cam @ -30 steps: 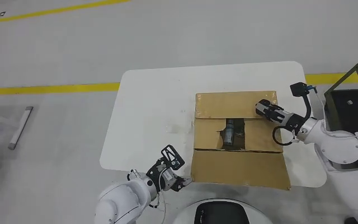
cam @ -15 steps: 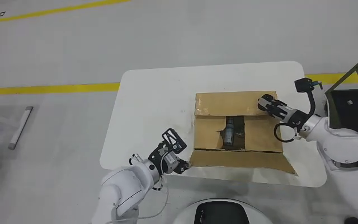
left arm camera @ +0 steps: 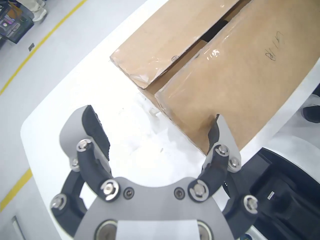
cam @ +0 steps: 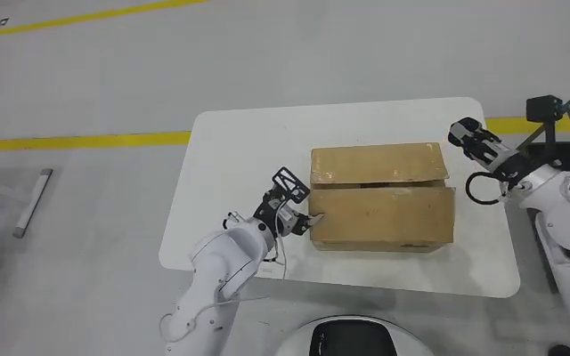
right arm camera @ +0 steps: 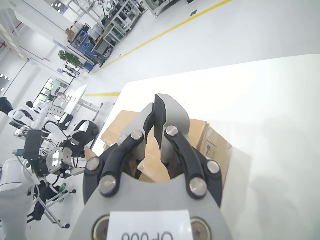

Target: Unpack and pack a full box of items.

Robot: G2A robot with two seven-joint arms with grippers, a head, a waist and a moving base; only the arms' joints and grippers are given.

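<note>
- Fingers point(left arm camera: 96, 128) spread wide: the left gripper point(left arm camera: 152, 113) hangs at the left end of the box point(cam: 383, 209), one pad touching the cardboard at its near corner. Nothing is held.
- And the other arm?
- Right gripper point(right arm camera: 156, 106), pads pressed together on nothing, hovers just off the box's far right corner, apart from it.
- Where does the box sit?
- On the white table point(cam: 240, 160), right of centre, closer to the right edge than the left. The far flap point(cam: 378, 163) and near flap point(cam: 383, 214) are folded down, with a dark slit point(left arm camera: 212, 29) between them.
- How will it handle?
- Likely heavy, if it is as full as the task says; the contents are hidden. Cardboard looks stiff at corners and end walls, but the flaps should bend under a push. Glossy tape point(left arm camera: 212, 53) along their edges looks slick for rubber pads.
- So where should it be gripped?
- For opening, pinch a flap's free edge at the slit, away from the tape. For shifting, press low on the end walls, one gripper each side; lifting by a flap risks tearing it.
</note>
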